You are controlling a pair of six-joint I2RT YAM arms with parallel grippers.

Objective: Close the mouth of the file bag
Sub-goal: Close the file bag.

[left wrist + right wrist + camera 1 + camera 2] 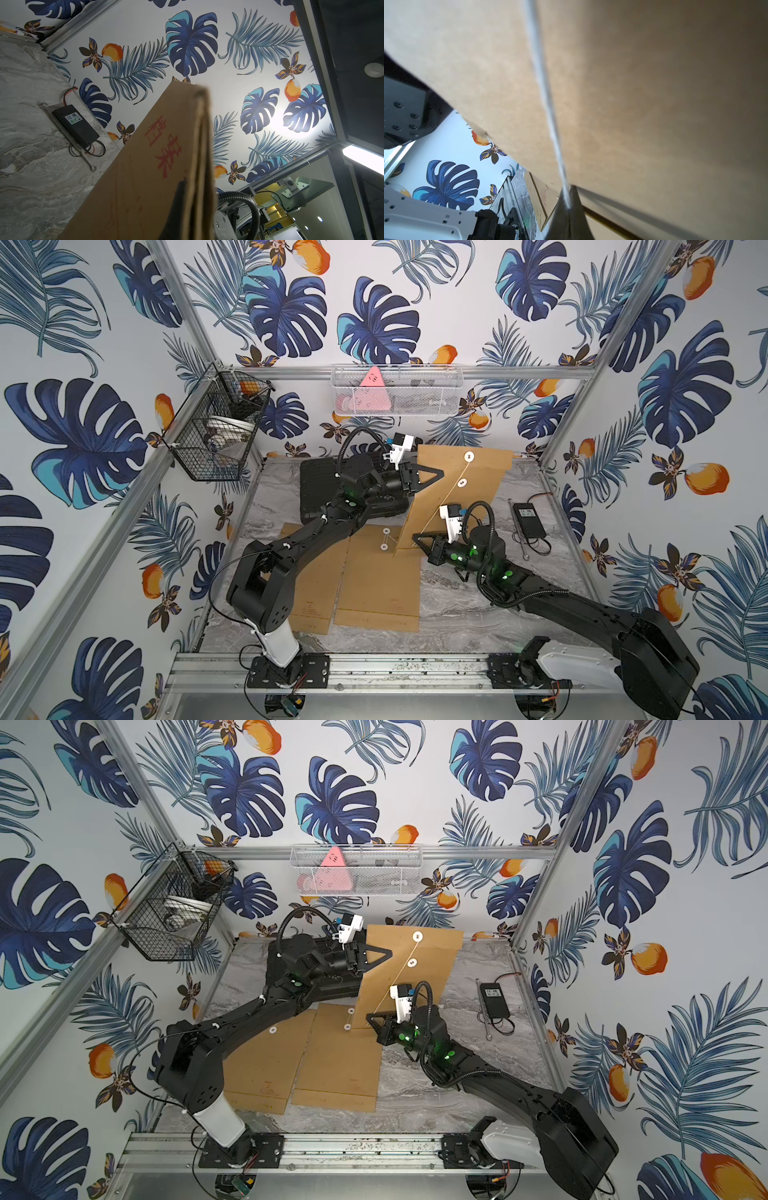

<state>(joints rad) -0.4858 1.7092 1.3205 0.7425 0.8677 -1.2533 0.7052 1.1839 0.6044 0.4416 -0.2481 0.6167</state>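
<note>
File bag (457, 489), brown kraft, stands tilted up off the bench (457, 614), just beside the black power adapter (528, 520), on the adapter's side toward the left arm. The left gripper (442, 473) is pinched narrow on the bag's edge farthest from the adapter. In the left wrist view one dark finger (177, 207) lies against the paper. The right gripper (414, 537) is closed on the white string (439, 506) at the bag's low corner away from the adapter. The string runs taut from the upper button (469, 455) on the flap and passes just beside the lower button (461, 483).

The likeliest trouble is the thin string sliding out of the right pinch if it is pulled harder, or going slack and missing the lower button when it is looped. A hard pull could also twist the bag out of the left gripper's narrow hold on its edge, so that it drops onto the two other kraft bags (374, 580) lying flat beyond it from the adapter.

I cannot tell whether the string is already wound round either button. The left gripper's far finger is hidden behind the paper. The right wrist view is partly blurred, showing mostly string (550, 124) against paper. The bag's low corner is in view just beside the right gripper.
</note>
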